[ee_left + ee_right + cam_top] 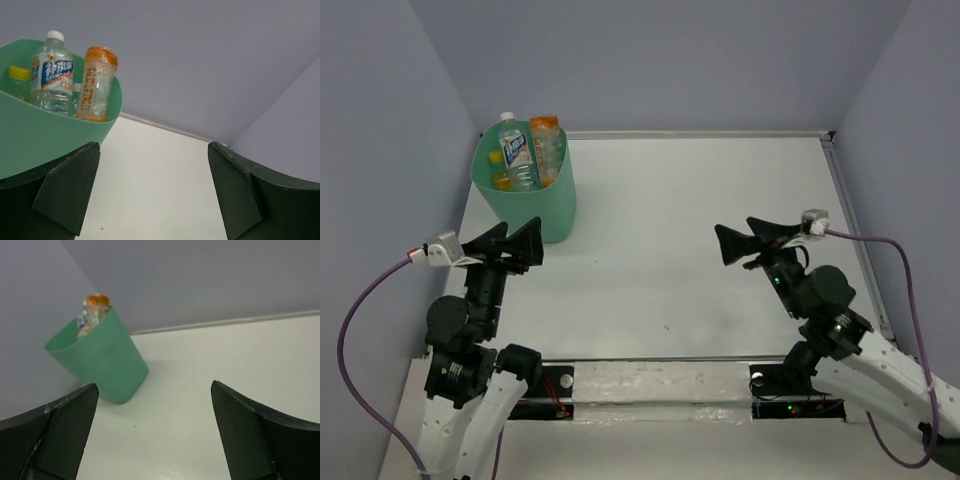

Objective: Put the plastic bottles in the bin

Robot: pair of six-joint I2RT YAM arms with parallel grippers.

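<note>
both of my tools are empty. my left gripper [520,232] hangs just beside the near wall of the mint-green bin [535,205], its two dark fingers spread wide with nothing between them; in its wrist view only bare white table [150,170] shows in the gap. my right gripper [737,232] is well apart from the bin, over the right half of the table, fingers likewise spread wide and holding nothing, pointed toward the bin across open tabletop. the bin stands upright at the far left corner of the table, close to the grey walls [670,60]. inside it i can make out four bottles standing roughly upright and crowded together: a clear blue-labelled bottle [517,152] with a white cap, its neck rising above the rim; an orange-labelled bottle [546,148] with an orange top just to its right, leaning against the bin's right wall and also poking above the rim; a short bottle with a yellow cap [497,170] sitting lower, to the left of the blue-labelled one, mostly below the rim; and one with a pale cap, low between the blue- and orange-labelled ones. there may be more bottles deeper in the bin, but its walls hide the bottom and i cannot tell. from my right wrist only the orange top and a bit of the blue label show over the rim. i see no bottle lying on the table.
</note>
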